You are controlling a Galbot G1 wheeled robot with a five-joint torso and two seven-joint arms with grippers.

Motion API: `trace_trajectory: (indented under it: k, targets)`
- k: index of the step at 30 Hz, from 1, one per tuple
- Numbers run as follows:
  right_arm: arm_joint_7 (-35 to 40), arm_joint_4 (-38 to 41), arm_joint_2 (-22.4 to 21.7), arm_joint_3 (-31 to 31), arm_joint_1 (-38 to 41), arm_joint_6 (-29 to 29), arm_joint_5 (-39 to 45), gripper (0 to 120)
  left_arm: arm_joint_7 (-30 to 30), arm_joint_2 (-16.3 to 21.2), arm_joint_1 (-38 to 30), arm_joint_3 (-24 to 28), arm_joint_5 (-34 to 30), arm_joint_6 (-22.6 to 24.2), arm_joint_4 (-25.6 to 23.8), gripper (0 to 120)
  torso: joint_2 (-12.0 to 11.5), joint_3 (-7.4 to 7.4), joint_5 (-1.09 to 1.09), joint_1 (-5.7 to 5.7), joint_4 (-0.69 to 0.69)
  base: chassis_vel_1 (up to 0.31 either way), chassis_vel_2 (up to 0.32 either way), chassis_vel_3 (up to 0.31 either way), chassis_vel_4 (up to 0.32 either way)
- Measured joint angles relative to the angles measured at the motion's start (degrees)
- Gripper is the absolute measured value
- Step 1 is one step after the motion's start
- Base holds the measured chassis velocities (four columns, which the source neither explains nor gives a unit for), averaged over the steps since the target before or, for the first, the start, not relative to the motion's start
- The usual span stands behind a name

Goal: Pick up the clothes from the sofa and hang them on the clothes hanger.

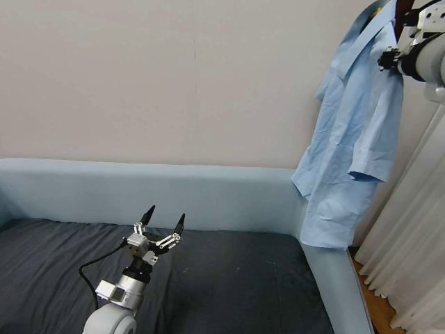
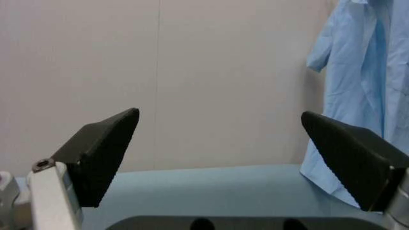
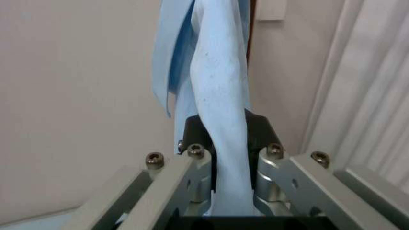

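High above the sofa's right end, the light blue short-sleeved shirt [image 1: 354,132] hangs from the right end effector [image 1: 388,58]. We think the coming move turns on that relation: the cloth is in the grip, not lying on the cushions. Its long axis runs straight down, collar end up by the fingers, hem down past the top of the pale blue padded sofa back [image 1: 174,191] at its right corner (one sleeve juts toward the beige wall [image 1: 174,69]). Whether the hem touches the sofa we cannot tell.

From the right wrist we see the right end effector [image 3: 225,143] closed tight on a bunched fold of the shirt [image 3: 221,81], which runs on ahead of the fingers. A thin dark strip [image 3: 251,28] shows behind the cloth, and we cannot tell whether it belongs to the clothes hanger.

The left end effector [image 1: 167,214] is well apart from the shirt, low over the dark grey seat cushion [image 1: 243,285] near its back edge. Its fingers are spread wide with nothing between them. From its wrist the shirt [image 2: 364,72] shows far off, in front of the sofa back. The right arm is the nearer by far, the only one in contact, and we judge the hanging to be its job.
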Motion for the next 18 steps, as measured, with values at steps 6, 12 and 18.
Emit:
trace_trajectory:
  k: [6,12,18]
  targets:
    - [7.1,-1.8,3.1,-4.7,6.0,0.8,4.3,7,-1.0,0.1,-0.1,-0.1,0.0,-1.0,0.0,100,0.0,-0.01,-0.01,0.00,0.00,0.000,0.000,0.000,0.000]
    - [13.4,-5.5,6.7,-7.6,9.7,0.4,10.2,7,-2.1,0.0,-0.5,-0.2,0.0,-1.6,-0.2,100,0.0,-0.01,-0.03,0.00,0.01,0.000,0.000,0.000,0.000]
    - [16.5,-6.8,6.6,-8.0,8.4,-0.3,14.3,7,-2.8,0.4,-0.5,-0.9,0.0,-2.7,0.1,100,0.0,0.00,0.00,0.00,0.01,0.000,0.000,0.000,0.000]
